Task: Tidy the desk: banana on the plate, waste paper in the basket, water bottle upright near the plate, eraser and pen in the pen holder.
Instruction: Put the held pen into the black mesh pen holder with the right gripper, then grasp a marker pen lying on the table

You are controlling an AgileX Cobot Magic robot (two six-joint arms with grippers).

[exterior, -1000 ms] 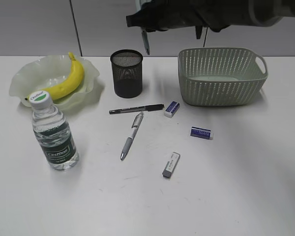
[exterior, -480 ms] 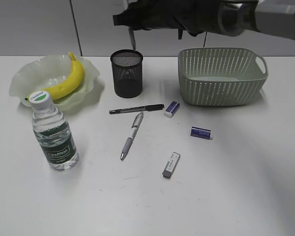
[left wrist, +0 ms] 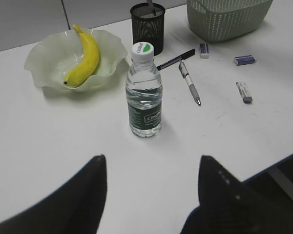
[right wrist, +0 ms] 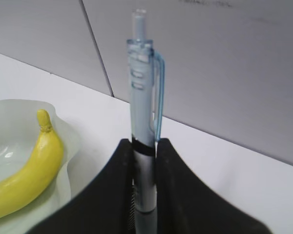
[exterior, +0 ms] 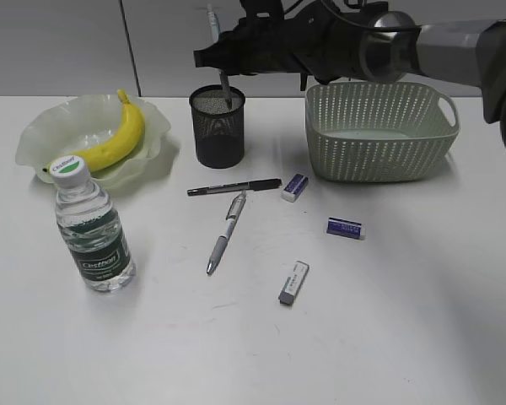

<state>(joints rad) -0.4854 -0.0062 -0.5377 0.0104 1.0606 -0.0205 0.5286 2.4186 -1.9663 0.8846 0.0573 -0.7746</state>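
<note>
A pale blue pen (right wrist: 144, 122) stands upright between the right gripper's (right wrist: 144, 195) jaws, which are closed tight on its silver barrel; in the exterior view its tip reaches down into the mouth of the pen holder (exterior: 218, 126), with the right arm stretched across from the right.

On the worktop (exterior: 388, 337) in front of the holder lie a black pen (exterior: 234, 187) and a grey pen (exterior: 226, 232), the grey one's top end meeting the black one's middle, with three erasers: one (exterior: 294, 187) just beside the black pen's tip, one (exterior: 347, 228) further right, one (exterior: 293, 282) nearer the camera.

The banana (exterior: 118, 135) lies in the plate (exterior: 42, 139), and the water bottle (exterior: 93, 228) stands upright just in front of it (cap on). The basket (exterior: 379, 131) sits right of the holder.

The left gripper (left wrist: 151, 190) hangs well above the worktop, jaws spread wide with nothing between them.
</note>
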